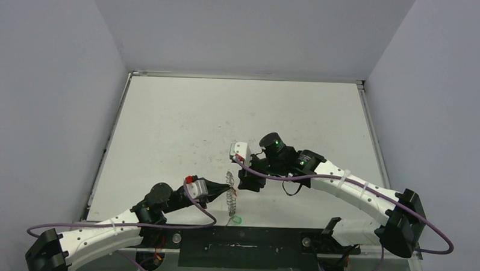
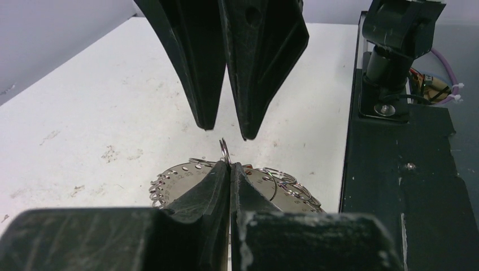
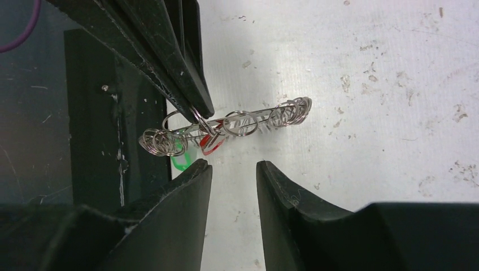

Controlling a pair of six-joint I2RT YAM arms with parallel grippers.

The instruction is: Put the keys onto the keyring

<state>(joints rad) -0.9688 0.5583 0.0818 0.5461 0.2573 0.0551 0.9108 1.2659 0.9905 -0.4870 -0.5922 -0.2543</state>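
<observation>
The keyring [image 1: 231, 193] stands on edge, raised off the white table [image 1: 184, 121]. My left gripper [image 1: 222, 188] is shut on one of its wire loops [image 2: 224, 150], and the numbered disc [image 2: 181, 178] shows behind the fingers. In the right wrist view the keyring [image 3: 240, 122] lies edge-on, with a red tag [image 3: 210, 145] and a green tag [image 3: 181, 161] of the keys under it. The green tag [image 1: 236, 220] sits by the ring's lower end. My right gripper [image 3: 234, 168] is open just in front of the ring, holding nothing; its fingers [image 2: 257, 73] face my left gripper [image 2: 230, 167].
A black base plate [image 1: 240, 244] runs along the near table edge, right beside the keyring's lower end [image 3: 96, 113]. Grey walls enclose the table on three sides. A purple cable [image 1: 272, 176] loops over the right arm.
</observation>
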